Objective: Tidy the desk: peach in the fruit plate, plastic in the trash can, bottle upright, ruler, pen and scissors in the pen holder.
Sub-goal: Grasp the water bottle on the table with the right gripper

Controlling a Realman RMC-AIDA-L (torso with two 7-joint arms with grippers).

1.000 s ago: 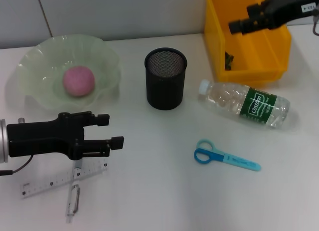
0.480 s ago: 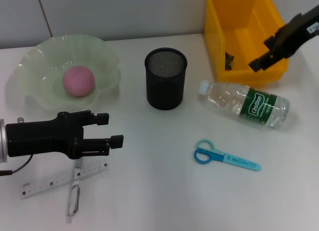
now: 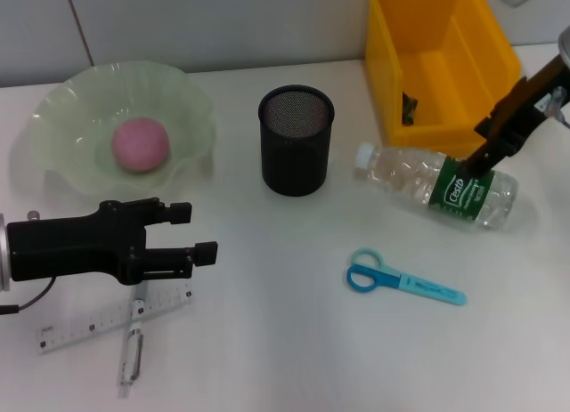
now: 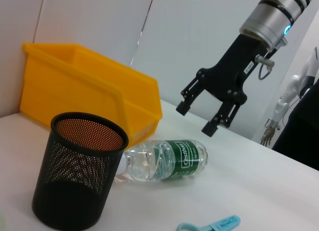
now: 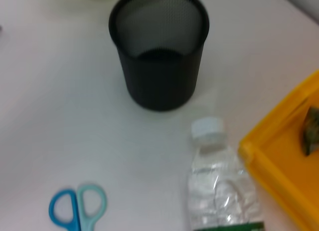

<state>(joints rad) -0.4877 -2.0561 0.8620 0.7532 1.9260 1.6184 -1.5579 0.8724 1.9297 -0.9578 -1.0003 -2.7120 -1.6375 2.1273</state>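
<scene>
One bottle (image 3: 436, 184) lies on its side on the surface, its long axis running from the cap near the pen holder (image 3: 296, 140) out toward the right gripper (image 4: 200, 115), which hangs just above its label end, fingers open and empty.

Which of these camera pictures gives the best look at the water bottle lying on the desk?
The left wrist view: the whole bottle lies on its side, label readable, right gripper open above. The head view has that gripper covering part of it; the right wrist view shows only cap and upper body.
</scene>
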